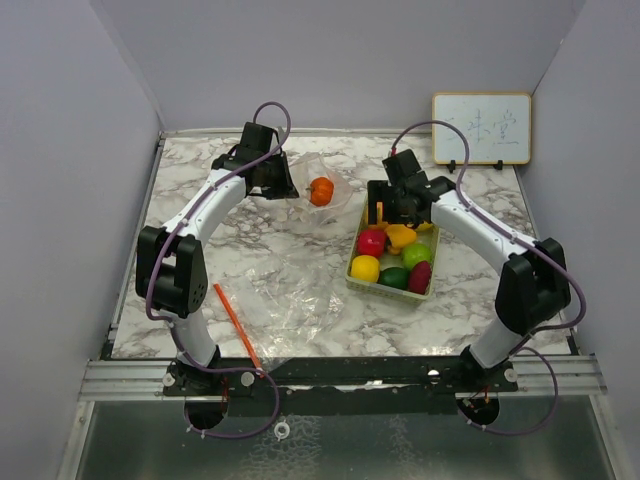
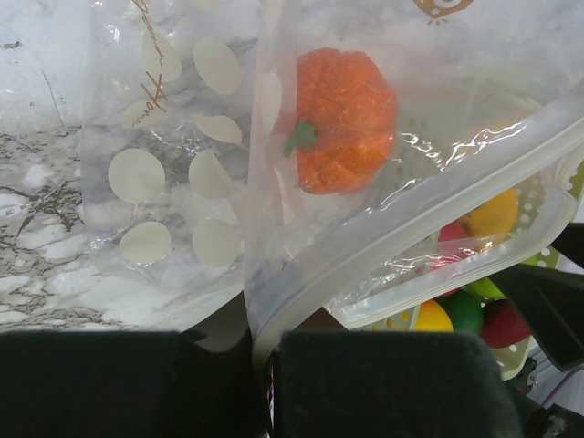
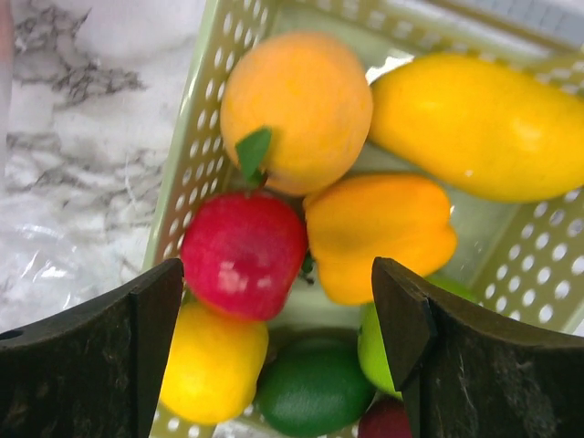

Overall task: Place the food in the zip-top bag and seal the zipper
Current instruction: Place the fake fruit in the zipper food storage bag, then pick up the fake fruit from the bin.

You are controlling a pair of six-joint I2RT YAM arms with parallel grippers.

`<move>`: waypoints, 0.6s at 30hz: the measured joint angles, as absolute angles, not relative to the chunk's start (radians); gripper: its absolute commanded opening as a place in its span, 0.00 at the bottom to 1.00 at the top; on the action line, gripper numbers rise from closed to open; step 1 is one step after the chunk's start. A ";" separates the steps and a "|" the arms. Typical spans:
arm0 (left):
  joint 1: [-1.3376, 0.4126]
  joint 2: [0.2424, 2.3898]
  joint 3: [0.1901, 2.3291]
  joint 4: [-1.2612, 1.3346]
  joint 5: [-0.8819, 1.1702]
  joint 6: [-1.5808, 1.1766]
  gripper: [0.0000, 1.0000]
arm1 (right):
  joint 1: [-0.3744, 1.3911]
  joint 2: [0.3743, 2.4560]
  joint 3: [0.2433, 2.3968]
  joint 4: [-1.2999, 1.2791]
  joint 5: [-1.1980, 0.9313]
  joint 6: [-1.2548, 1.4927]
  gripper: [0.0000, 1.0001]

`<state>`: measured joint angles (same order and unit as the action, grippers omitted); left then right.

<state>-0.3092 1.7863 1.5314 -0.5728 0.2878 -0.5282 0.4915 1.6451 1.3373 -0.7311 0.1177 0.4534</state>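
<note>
Orange pumpkin (image 2: 347, 119) inside clear zip-top bag (image 2: 474, 155) — other fruits (image 3: 242, 255) heaped in basket (image 3: 196, 182).

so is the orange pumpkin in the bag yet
In: the left wrist view shows the orange pumpkin behind the clear plastic of the zip-top bag, inside its zipper edge.

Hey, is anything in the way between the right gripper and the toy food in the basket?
Nothing visible is. The right gripper hangs open right above the basket, and the red apple and orange pepper lie uncovered on top of the pile, in line with the gap between its fingers.
</note>
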 measured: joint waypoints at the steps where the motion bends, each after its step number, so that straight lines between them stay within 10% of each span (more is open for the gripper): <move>1: -0.309 1.786 1.531 -0.573 0.288 -0.528 0.00 | 0.491 1.652 1.338 -0.711 0.136 0.443 0.83; 18: -0.309 1.796 1.552 -0.598 0.288 -0.521 0.00 | 0.445 1.888 1.355 -0.373 0.204 0.249 0.65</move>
<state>-0.3092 1.7962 1.5517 -0.5980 0.2882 -0.5205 0.4446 1.8877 1.3548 -0.3725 0.2035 0.2493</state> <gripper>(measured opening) 0.008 0.769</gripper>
